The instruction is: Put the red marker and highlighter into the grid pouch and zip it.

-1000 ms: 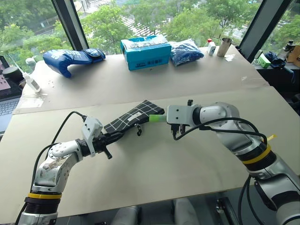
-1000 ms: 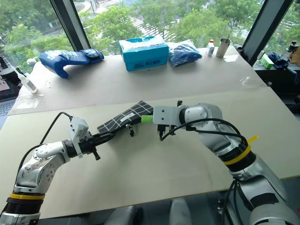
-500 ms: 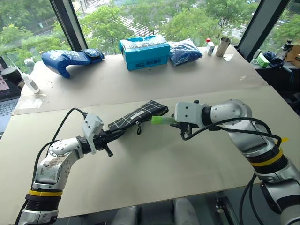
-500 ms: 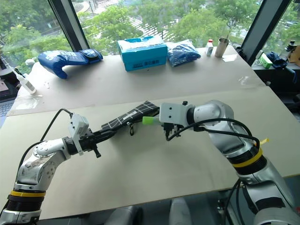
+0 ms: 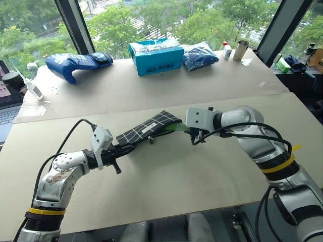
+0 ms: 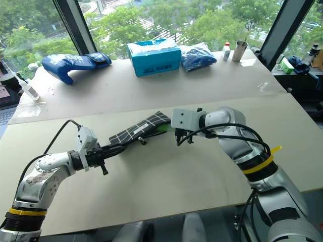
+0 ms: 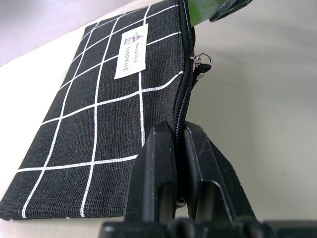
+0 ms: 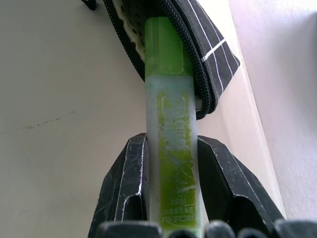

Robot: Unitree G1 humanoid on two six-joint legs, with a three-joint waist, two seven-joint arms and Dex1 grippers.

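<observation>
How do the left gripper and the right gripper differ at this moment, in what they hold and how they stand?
The left gripper is shut on the zipper edge of the grid pouch; the right gripper is shut on the highlighter. The left fingers stand nearly together on thin fabric; the right fingers stay apart around the thick barrel. The left holds the pouch's closed end; the right pushes the highlighter's tip into the open mouth. Both grip firmly.

Left pincer [image 7: 179,148] clamped tight — right pincer [image 8: 169,171] gripping, angled down.
</observation>
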